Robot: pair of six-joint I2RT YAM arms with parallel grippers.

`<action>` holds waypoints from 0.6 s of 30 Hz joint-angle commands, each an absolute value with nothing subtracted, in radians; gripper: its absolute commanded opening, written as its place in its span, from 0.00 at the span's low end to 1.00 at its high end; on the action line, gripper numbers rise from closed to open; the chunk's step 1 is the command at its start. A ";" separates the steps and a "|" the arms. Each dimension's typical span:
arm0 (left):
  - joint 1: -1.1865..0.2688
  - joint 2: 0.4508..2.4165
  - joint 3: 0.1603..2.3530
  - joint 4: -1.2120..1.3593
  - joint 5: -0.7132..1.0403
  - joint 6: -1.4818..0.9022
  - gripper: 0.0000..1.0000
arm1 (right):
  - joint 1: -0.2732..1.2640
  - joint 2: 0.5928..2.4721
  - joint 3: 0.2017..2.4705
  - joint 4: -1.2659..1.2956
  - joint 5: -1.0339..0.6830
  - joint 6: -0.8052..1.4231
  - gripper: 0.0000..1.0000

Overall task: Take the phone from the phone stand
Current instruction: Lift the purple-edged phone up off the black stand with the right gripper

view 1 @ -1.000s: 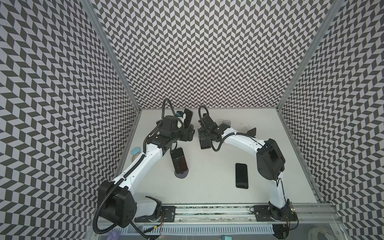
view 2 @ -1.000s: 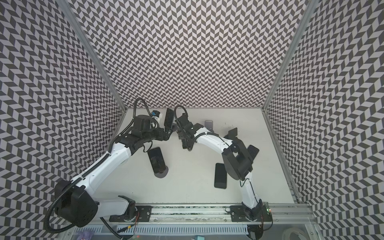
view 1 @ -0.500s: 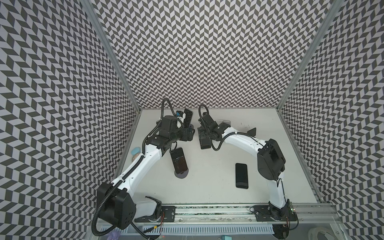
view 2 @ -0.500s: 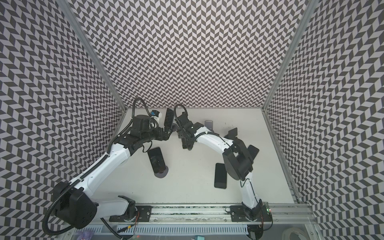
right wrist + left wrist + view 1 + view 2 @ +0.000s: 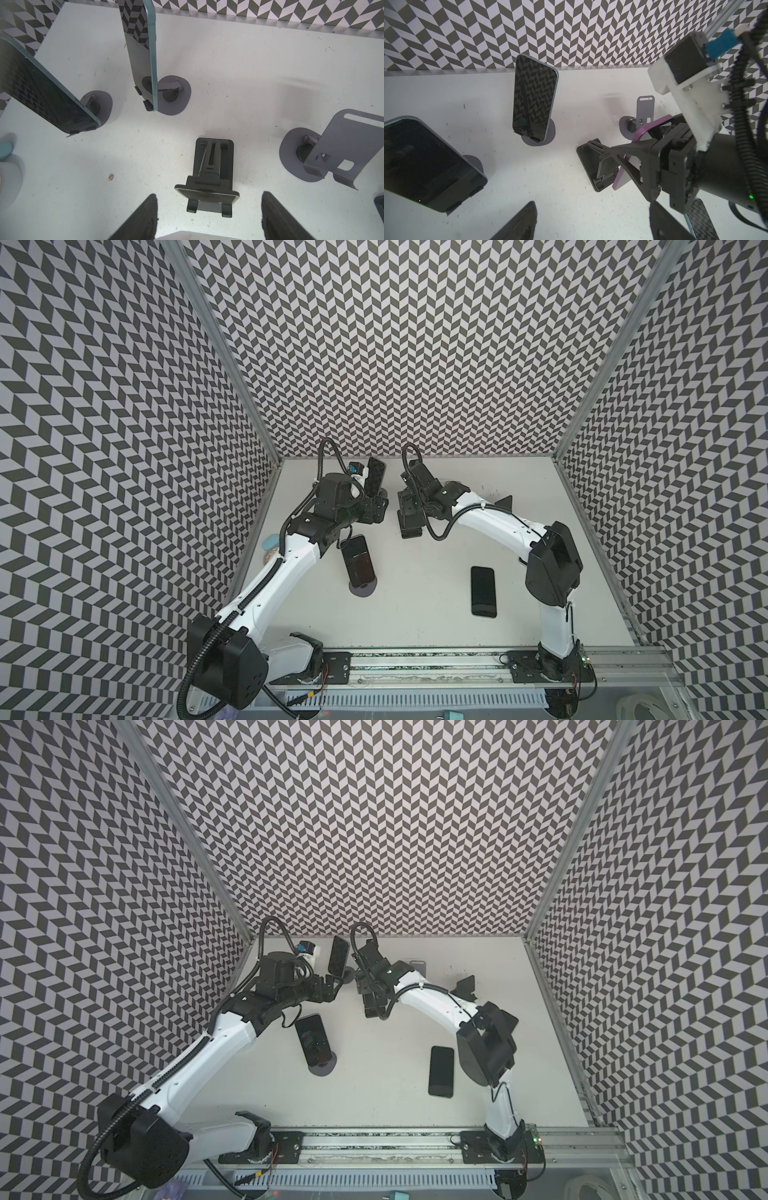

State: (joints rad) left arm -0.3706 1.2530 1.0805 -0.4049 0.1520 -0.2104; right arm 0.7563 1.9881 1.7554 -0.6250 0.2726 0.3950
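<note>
One dark phone [image 5: 483,591] lies flat on the counter [image 5: 415,622], nearest the rail. Further in, to its left, a second phone [image 5: 358,559] leans on a round grey stand [image 5: 363,588]. Beyond these the two arms meet. The left pincer [image 5: 591,216] is released, its fingers [image 5: 519,224] spread wide with only bare counter between them. Facing it, the right pincer [image 5: 208,212] is clenched on the purple-edged phone [image 5: 619,180], gripping it by its side edges and holding it tilted just beside the black folding stand [image 5: 209,164]. In the right wrist view the stand's cradle is bare, so the phone is off it. Whether the phone's lower edge touches the stand cannot be told. Farther back a third dark phone [image 5: 533,99] sits upright on another grey stand [image 5: 551,135], and an unloaded grey stand [image 5: 349,145] is near the patterned wall [image 5: 395,344].
</note>
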 commanded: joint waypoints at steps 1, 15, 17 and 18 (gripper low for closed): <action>-0.366 1.238 1.069 -0.402 0.159 -0.221 0.85 | 0.758 1.926 1.772 -0.609 0.275 0.413 0.62; -0.382 1.249 1.063 -0.394 0.181 -0.260 0.82 | 0.758 1.863 1.672 -0.603 0.275 0.441 0.62; -0.389 1.251 1.060 -0.393 0.181 -0.268 0.82 | 0.758 1.855 1.658 -0.601 0.276 0.443 0.62; -0.393 1.252 1.059 -0.393 0.178 -0.273 0.82 | 0.757 1.851 1.650 -0.600 0.276 0.443 0.62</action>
State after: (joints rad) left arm -0.3813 1.2530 1.0733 -0.4049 0.1707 -0.2558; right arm 0.7563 1.9068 1.6661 -0.6495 0.2722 0.4286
